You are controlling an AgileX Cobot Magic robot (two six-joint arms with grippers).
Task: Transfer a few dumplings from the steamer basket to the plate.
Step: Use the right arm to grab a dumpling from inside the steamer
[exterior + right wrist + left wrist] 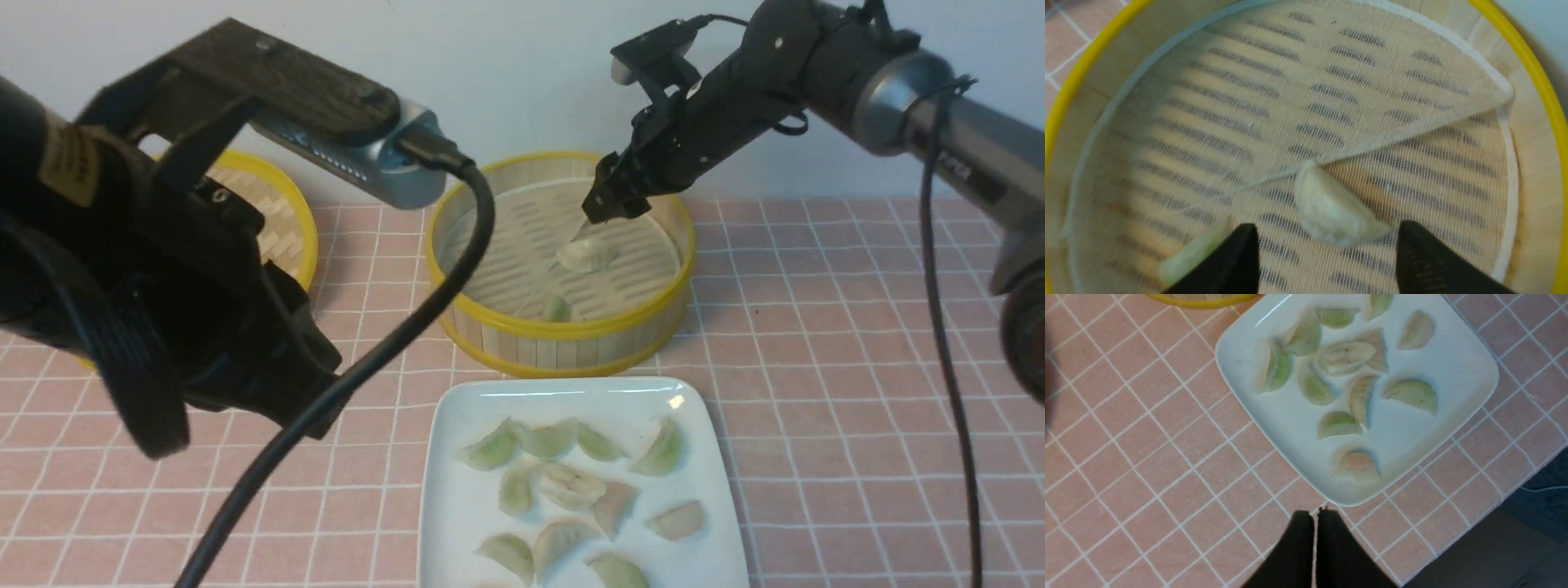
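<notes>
Front: right tool (612,214) is hovering over the basket (563,335), above a whitish dumpling (586,255); other dumplings (563,486) are lying on the plate (457,506) nearby. Left wrist: left tool (1314,514) is hanging closed, empty, over the counter (1147,457). Right wrist: right tool is gaping wide, that dumpling showing between its fingers, ungripped.

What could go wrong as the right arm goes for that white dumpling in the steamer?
1. The liner is folded over, its edge touching the whitish dumpling under the open right jaws. Closing might pinch the mesh and drag the liner up.
2. The plate is crowded, so a new dumpling may land on others and stick or roll.
</notes>
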